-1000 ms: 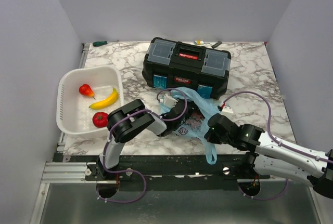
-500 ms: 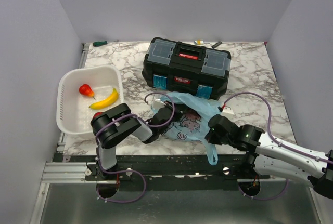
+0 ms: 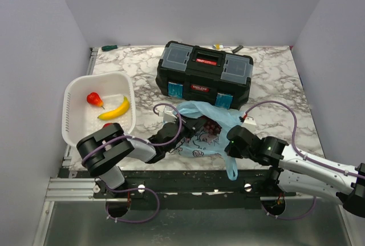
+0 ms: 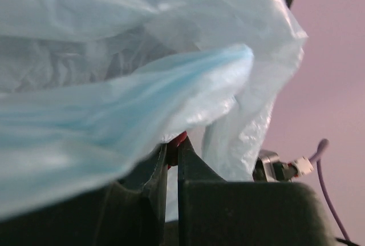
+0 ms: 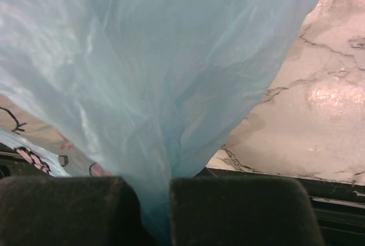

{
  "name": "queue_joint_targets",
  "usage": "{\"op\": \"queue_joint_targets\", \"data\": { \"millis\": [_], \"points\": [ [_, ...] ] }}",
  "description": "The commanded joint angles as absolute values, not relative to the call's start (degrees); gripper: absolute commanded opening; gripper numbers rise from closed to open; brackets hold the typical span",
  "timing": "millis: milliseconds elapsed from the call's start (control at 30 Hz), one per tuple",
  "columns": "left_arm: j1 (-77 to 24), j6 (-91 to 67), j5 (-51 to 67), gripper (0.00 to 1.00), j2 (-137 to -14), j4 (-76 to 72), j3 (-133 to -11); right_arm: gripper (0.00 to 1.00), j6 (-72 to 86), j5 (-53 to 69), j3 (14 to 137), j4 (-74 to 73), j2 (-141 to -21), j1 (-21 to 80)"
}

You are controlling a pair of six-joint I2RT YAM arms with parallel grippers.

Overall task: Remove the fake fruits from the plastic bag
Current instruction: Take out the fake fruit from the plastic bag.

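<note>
Top external: toolbox stands just behind plastic bag.

Bright, even overhead light; the plastic bag blurs close in both wrist views, marble table glinting.

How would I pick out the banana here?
Find the black toolbox at the back of the marble table; left of it sits a white slotted basket. Inside lies the banana, the only long, curved yellow thing, beside a small red pear-shaped fruit.

Left tool, right tool pinched shut.
</note>
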State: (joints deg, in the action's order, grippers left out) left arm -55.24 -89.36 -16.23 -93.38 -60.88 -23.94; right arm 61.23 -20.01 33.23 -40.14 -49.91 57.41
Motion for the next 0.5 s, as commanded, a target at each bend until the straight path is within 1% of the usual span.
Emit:
{"op": "queue_joint_targets", "data": {
  "millis": [0,200,467],
  "points": [
    [-57.92,-87.08,-13.34,0.00,-86.94,-57.02,-22.73,0.01,62.55,-23.85,32.73,-37.96,-48.70,57.74],
    [-62.14,-81.51,-14.59,0.00,-78.75,-48.60,-21.69,0.01,62.31,-26.54,33.76,-37.76,-48.90,57.74],
    [-63.72,-66.19,-15.73,0.00,-65.62,-25.62,-28.46,0.01,63.73,-27.57,33.35,-39.49,-49.28,57.76]
  ]
}}
